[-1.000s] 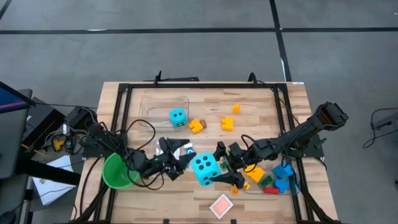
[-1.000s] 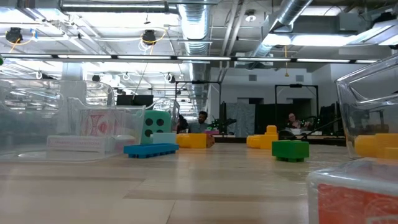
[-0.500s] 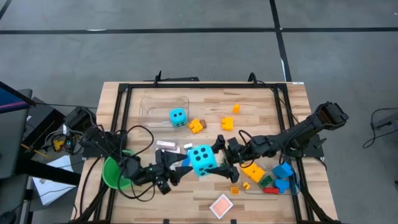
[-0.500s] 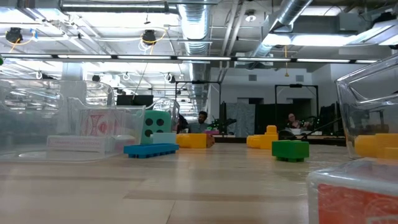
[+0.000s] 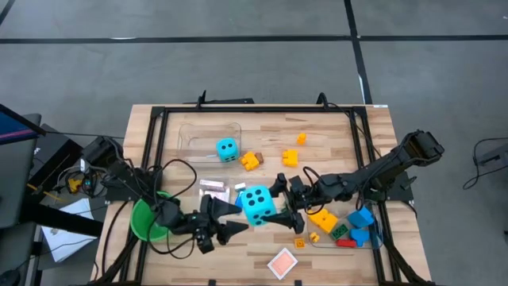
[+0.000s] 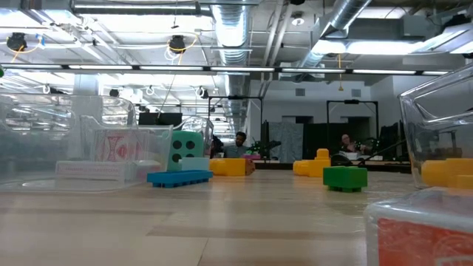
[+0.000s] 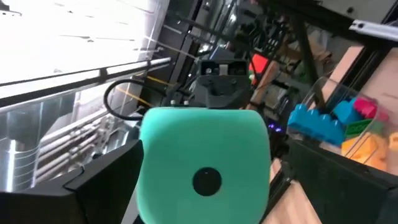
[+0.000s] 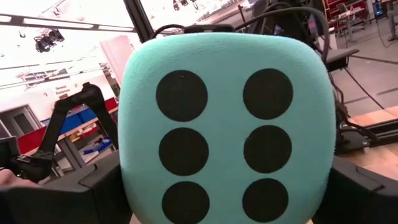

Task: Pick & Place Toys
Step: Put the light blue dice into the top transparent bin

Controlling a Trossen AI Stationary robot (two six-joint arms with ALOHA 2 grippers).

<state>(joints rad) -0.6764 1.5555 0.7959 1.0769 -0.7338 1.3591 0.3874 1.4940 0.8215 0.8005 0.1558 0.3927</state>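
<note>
A large cyan foam die (image 5: 258, 204) hangs above the table's middle, with my right gripper (image 5: 278, 205) shut on it from the right. My left gripper (image 5: 232, 219) stands open just left of the die and points at it. In the left wrist view the die's one-dot face (image 7: 205, 180) shows ahead, and the finger there (image 7: 336, 177) stands apart from it. A smaller cyan die (image 5: 227, 148) lies in a clear bin (image 5: 198, 131). Yellow bricks (image 5: 290, 157), a blue brick (image 6: 179, 178) and a red-and-white card (image 5: 282, 261) lie on the table. Neither gripper shows in the low view. My right gripper pinches the large die between its two fingers (image 8: 93, 193), one on each of two opposite faces. The edge of the six-dot face (image 8: 127, 174) sits beside one finger and that face looks back at the wrist. The fingers come about level from the table's right. The die is lifted clear.
A green cup (image 5: 147, 218) stands by the left arm. A second clear bin (image 5: 379, 238) at the near right holds several coloured bricks. Cards (image 5: 213, 185) lie left of the held die. A green brick (image 6: 345, 178) lies on the table. A black frame (image 5: 262, 110) rims the table.
My left gripper has swung toward the table's near edge and turned, staying open and pointing at the large die; cards and a blue brick beneath it have come into sight. The die in my right gripper has shifted a little toward the far edge.
</note>
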